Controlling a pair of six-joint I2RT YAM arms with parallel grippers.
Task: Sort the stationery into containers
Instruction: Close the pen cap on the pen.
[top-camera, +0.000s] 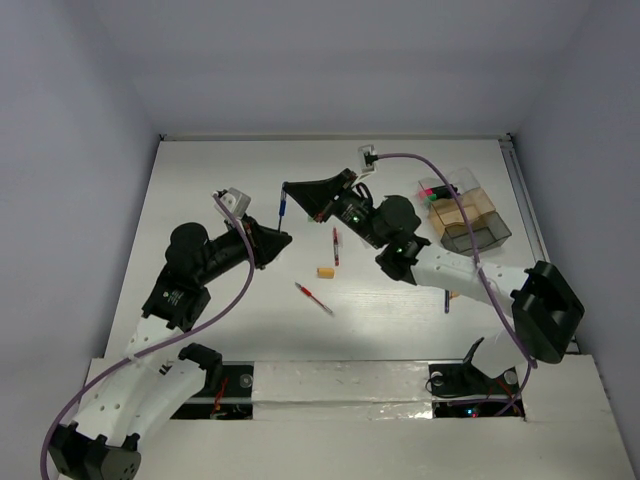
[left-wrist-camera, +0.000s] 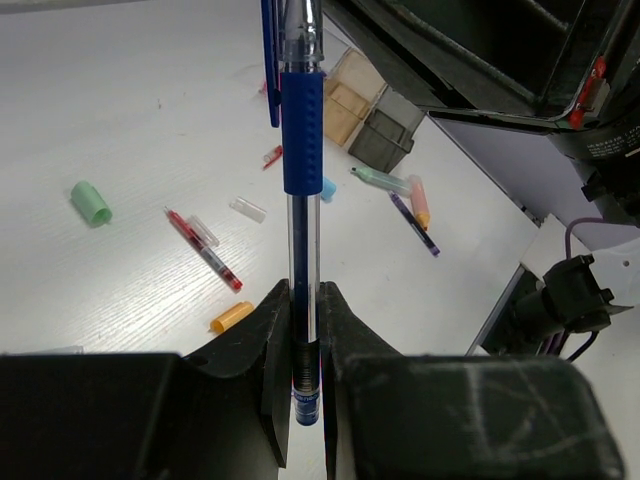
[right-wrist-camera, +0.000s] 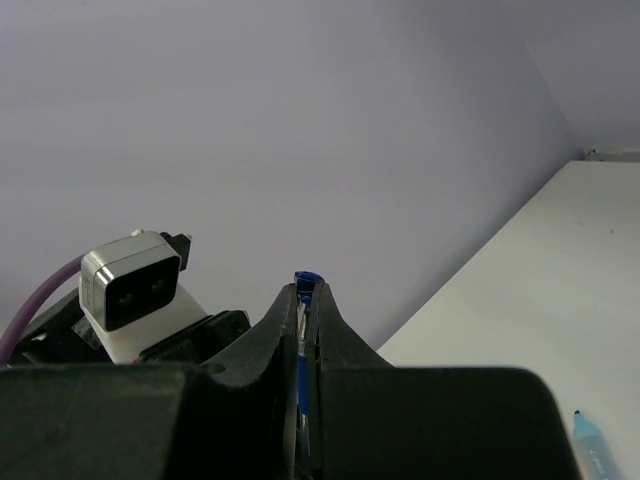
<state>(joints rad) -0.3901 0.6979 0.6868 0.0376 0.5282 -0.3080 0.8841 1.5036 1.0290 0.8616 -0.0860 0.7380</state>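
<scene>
Stretched inward over the counter (top-camera: 220, 170), meeting at 11 o'clock from the eraser (top-camera: 324, 271): left gripper (left-wrist-camera: 305, 320) clenched on the pen (top-camera: 283, 208) barrel, right gripper (right-wrist-camera: 305, 320) pinching its far end.

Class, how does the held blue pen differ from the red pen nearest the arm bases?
The ribbed-grip blue pen is held aloft by the left gripper and right gripper; the thin red pen lies loose on the white table. The blue pen has blue trim, the red pen red. Both are slim pens.
</scene>
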